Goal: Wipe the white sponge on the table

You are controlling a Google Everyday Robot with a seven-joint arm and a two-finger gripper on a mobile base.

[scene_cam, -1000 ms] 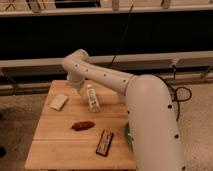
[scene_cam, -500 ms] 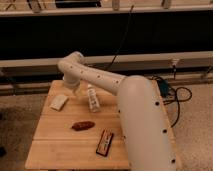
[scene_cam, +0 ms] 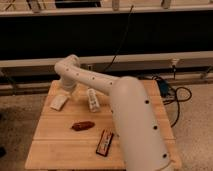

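White sponge (scene_cam: 59, 102) lay flat on the bench (scene_cam: 52, 137), near its left edge. I saw the gripper (scene_cam: 67, 90) just behind the sponge; whether it was open I could not tell. A white bottle (scene_cam: 92, 100) stood right of the sponge, with bare boards in front.

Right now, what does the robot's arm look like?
The arm is creamy white and smooth. It is made of fat rounded tubes that get thinner toward the far end. Little dark dots run along its side. No cables or stickers show on it. The gripper at its tip looks the same pale colour and hovers near the white sponge on the table.
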